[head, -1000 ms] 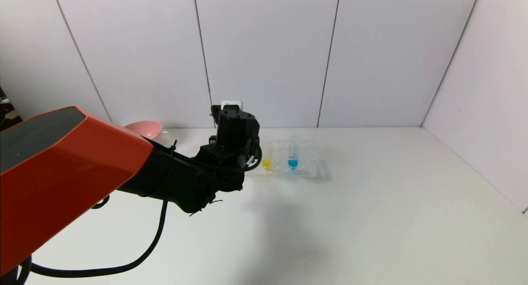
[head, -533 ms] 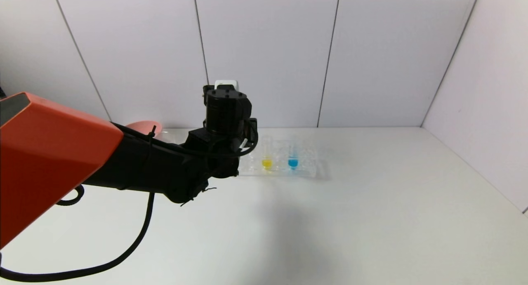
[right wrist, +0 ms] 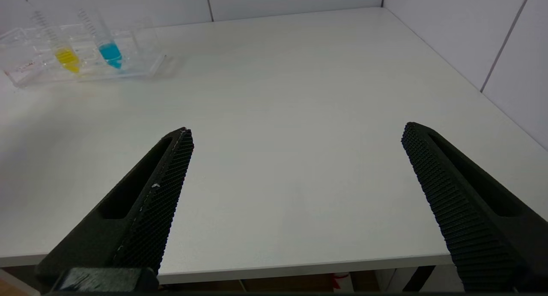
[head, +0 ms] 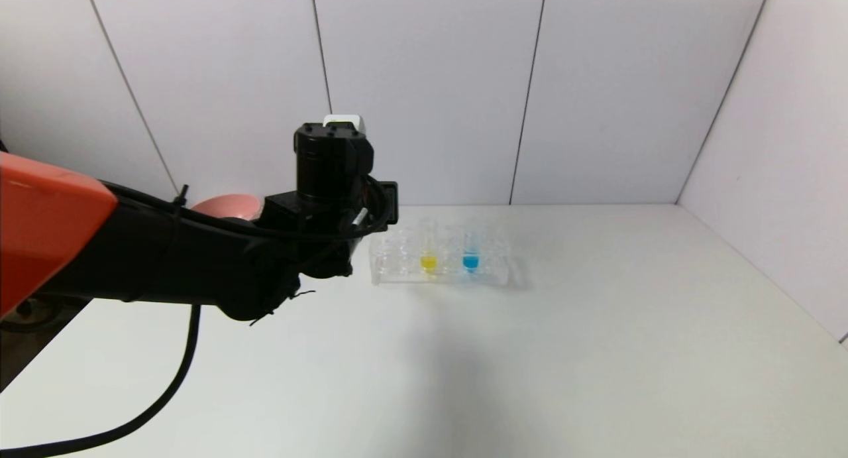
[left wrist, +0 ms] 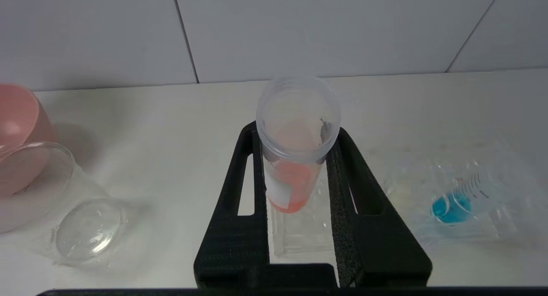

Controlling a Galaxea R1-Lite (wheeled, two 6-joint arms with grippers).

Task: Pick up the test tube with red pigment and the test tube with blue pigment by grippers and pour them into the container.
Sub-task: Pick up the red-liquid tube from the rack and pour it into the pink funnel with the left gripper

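Observation:
My left gripper [left wrist: 296, 131] is shut on the test tube with red pigment [left wrist: 291, 184], holding it upright just above the left end of the clear rack [head: 397, 272]. In the head view the left arm's wrist [head: 328, 173] hides the fingers and that tube. The test tube with blue pigment [head: 470, 256] [left wrist: 458, 201] stands in the rack's right part. The container [left wrist: 64, 189], a clear glass beaker, stands left of the rack beside the pink bowl. My right gripper [right wrist: 298, 129] hangs open over the table's near edge, with nothing between its fingers.
A yellow-liquid tube [head: 428, 259] [right wrist: 64, 56] stands in the rack left of the blue one. The pink bowl [head: 228, 206] [left wrist: 17, 124] sits at the back left against the wall. White wall panels close off the table at the back and right.
The left arm has risen with the red tube. The rack's left end, covered before, now shows in the head view.

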